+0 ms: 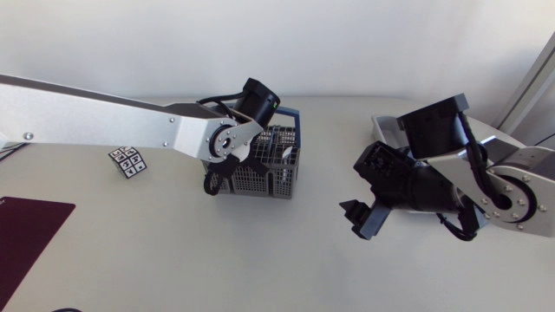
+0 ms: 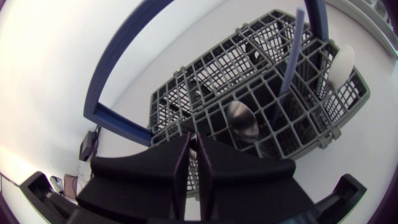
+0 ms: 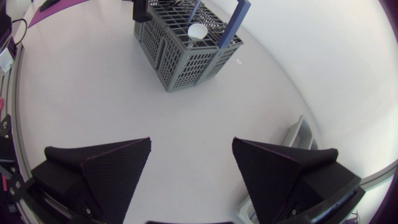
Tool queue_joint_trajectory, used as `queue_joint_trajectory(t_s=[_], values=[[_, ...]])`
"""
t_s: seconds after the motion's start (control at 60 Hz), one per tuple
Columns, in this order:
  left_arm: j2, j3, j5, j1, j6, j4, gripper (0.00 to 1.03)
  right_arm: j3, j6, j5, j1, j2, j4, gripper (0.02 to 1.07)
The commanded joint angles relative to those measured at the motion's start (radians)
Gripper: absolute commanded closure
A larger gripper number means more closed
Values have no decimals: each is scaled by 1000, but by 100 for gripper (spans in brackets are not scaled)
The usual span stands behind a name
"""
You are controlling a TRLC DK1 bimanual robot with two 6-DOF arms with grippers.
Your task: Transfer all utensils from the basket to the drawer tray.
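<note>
The grey wire basket [image 1: 279, 184] with its blue carry handle [image 2: 115, 68] stands mid-table. In it I see a metal spoon [image 2: 241, 121], a white spoon [image 2: 344, 62] and a blue-handled utensil [image 2: 291, 59]. My left gripper [image 2: 193, 138] sits at the basket's near left corner [image 1: 217, 179]. Its fingers stand almost together, and a thin pale piece shows in the slit between them. My right gripper [image 3: 191, 146] hangs open and empty above bare table [image 1: 357, 221], right of the basket [image 3: 186, 65]. Behind the right arm, the drawer tray [image 1: 384, 128] is mostly hidden; its corner [image 3: 298, 134] shows beside the right finger.
A small marker card [image 1: 128, 161] lies left of the basket. A dark purple mat [image 1: 26, 234] covers the near left corner. Bare white tabletop separates the basket from the right gripper.
</note>
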Motion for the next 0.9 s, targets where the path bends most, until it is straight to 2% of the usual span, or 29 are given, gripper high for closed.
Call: queue_joint_trajectory(t_s=[0.0,0.883], values=[[30,-38,7,-10,-24,2,99,-35,17,11,8,16,13,13],[-87,-130,-85,-65,34,142,99,-51,11,11,13,10,14,13]])
